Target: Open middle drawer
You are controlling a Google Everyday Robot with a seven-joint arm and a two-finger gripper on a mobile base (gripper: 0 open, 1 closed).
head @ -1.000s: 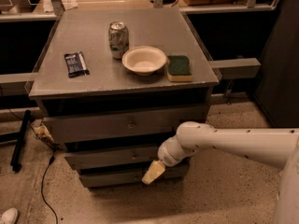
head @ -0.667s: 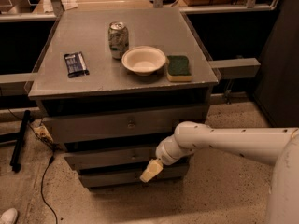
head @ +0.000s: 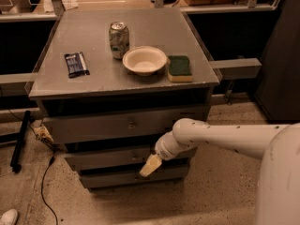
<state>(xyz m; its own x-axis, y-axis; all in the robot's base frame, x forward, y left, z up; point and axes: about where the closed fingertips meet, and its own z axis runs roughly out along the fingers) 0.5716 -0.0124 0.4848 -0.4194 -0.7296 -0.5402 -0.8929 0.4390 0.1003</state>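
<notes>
The grey cabinet [head: 117,86] has three drawer fronts stacked below its top. The middle drawer [head: 105,158] is the long, low front under the top drawer [head: 93,125] and above the bottom drawer [head: 117,178]. It looks closed or nearly so. My gripper [head: 149,165] comes in from the right on a white arm [head: 220,137] and hovers in front of the middle drawer near its centre. Its cream tip points down and left, overlapping the lower edge. The middle drawer's knob is visible just left of the gripper.
On the cabinet top lie a dark snack bar [head: 76,63], a soda can [head: 118,40], a white bowl [head: 144,60] and a green sponge [head: 179,68]. A cable [head: 47,182] and a black bar [head: 19,139] lie on the floor at left.
The gripper has shifted slightly left in front of the middle drawer. The drawers and the things on top have not visibly moved.
</notes>
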